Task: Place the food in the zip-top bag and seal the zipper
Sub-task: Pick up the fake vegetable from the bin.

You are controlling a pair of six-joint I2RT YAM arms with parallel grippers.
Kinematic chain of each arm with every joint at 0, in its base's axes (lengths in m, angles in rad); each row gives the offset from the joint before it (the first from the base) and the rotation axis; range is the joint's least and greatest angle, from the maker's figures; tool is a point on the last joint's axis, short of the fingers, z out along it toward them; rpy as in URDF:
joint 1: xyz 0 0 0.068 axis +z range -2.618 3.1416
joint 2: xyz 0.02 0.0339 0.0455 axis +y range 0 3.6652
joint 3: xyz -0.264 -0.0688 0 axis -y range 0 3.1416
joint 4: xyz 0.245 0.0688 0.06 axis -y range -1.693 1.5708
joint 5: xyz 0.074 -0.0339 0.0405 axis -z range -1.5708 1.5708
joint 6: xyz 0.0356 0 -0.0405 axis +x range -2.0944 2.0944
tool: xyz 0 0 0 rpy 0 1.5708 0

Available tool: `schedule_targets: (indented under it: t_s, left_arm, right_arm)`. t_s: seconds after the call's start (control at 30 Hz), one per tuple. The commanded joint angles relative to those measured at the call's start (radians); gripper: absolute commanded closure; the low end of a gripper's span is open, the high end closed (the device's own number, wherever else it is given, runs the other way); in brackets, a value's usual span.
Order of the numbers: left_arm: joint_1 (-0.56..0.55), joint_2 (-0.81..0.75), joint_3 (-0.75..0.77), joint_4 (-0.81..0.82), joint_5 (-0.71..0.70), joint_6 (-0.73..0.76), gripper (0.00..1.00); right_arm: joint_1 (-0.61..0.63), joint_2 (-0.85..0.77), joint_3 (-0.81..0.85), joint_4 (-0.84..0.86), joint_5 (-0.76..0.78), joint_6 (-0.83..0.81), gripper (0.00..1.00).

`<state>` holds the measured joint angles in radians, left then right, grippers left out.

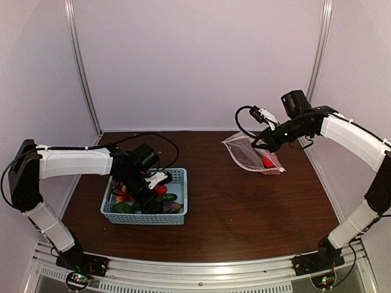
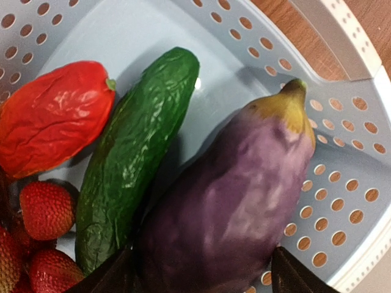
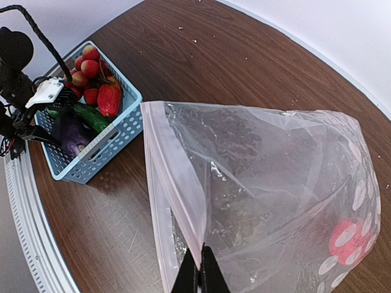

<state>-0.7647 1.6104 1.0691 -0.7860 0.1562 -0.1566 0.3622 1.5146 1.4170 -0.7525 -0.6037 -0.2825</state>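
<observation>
1. Worktop (image 1: 244, 207): basket (image 1: 178, 215) near-left, bag (image 3: 263, 183) far-right, well apart.
2. Bag lifted, mouth open. R fingers (image 3: 208, 278) pressed together, pinching its edge by the zipper (image 3: 165, 177). One red piece (image 3: 345, 241) inside.
3. Step: picking eggplant (image 2: 238, 201) from basket. L fingers (image 2: 110, 278) spread either side, prob. not clamped yet. Next: close, lift, carry to bag mouth.
4. In the way: cucumber (image 2: 131, 165) lies against eggplant, may drag along. Pepper (image 2: 52, 116) beside it.
</observation>
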Motion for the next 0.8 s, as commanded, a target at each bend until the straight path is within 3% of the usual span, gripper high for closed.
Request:
schedule_targets:
  t_s: [0.0, 0.23, 0.5, 0.77]
  left_arm:
    - [-0.025, 0.044, -0.011, 0.052, 0.02, 0.04, 0.23]
    - [-0.073, 0.04, -0.006, 0.101, -0.004, 0.094, 0.22]
    - [-0.079, 0.013, 0.057, 0.061, -0.059, 0.092, 0.45]
    - [-0.077, -0.135, 0.131, 0.003, -0.169, 0.026, 0.48]
  right_arm:
    - [-0.003, -0.056, -0.055, 0.034, -0.038, 0.025, 1.0]
    - [-0.003, -0.1, -0.116, 0.085, -0.042, 0.059, 1.0]
    - [-0.003, -0.102, -0.083, 0.063, -0.033, 0.06, 1.0]
    - [-0.002, -0.121, -0.094, 0.07, -0.003, 0.067, 1.0]
